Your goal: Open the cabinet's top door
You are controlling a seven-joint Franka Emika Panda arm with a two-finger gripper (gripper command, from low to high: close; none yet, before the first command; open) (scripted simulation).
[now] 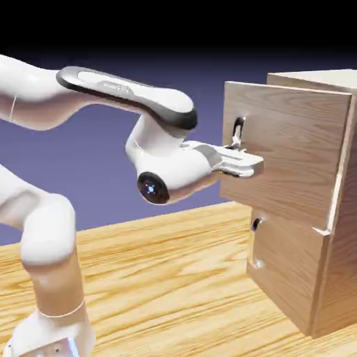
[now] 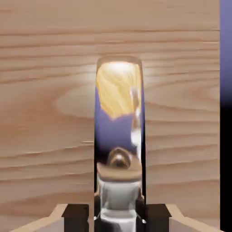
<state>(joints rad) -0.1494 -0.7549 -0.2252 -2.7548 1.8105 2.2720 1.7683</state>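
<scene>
One white arm stands in front of the cabinet, toward the exterior view's left, and reaches across to it. The arm's one base is at the lower left of the exterior view, on the same side of the cabinet as its doors.

Of the one cabinet, one wood-grain side shows at the exterior view's right, along with part of its top. Its front carries two doors, one above the other, each with one handle, so two handles in all. The lower door sits against the body, its shorter handle near the edge farther from the camera. The top door is the taller one; it stands partly open, its handle side swung out from the cabinet toward the arm.

The jaws are at the cabinet's top door, closed on its long handle. In the hand view the two dark fingertips stand one on each side of that one shiny bar, near the picture's bottom edge. The bar's mirror-like face shows yellow and blue-violet patches.

One wood-grain counter runs beneath the cabinet and the arm. Behind the cabinet is one blue-violet backdrop, fading to black at the top.
</scene>
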